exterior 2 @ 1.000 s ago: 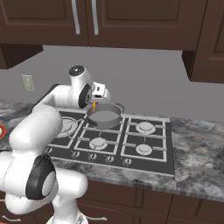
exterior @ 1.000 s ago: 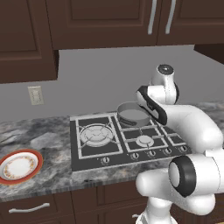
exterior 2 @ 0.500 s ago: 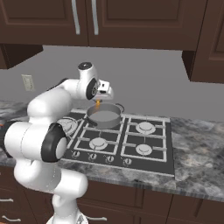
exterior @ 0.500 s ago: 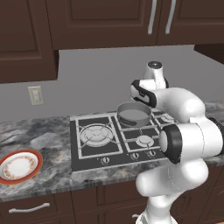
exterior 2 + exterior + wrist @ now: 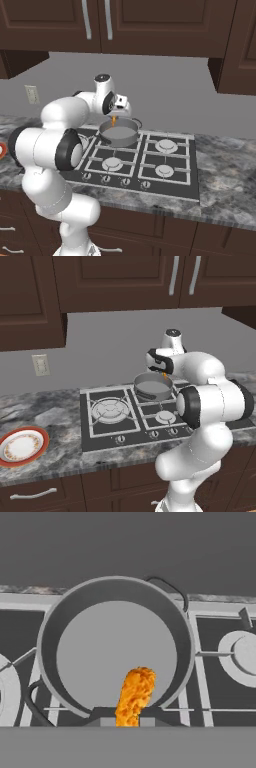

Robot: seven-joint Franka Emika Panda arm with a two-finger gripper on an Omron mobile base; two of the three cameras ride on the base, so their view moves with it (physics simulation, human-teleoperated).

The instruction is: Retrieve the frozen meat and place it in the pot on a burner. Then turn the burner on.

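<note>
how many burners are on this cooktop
5: a large double-ringed one at the left, the pot's back-middle burner, front middle, back right, and front right.

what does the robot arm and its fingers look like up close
The arm is glossy white with rounded, bulbous segments and dark grey to black bands at the joints. A grey-capped joint tops the wrist. The gripper is small, with two short dark grey fingers. No cables are visible.
</note>
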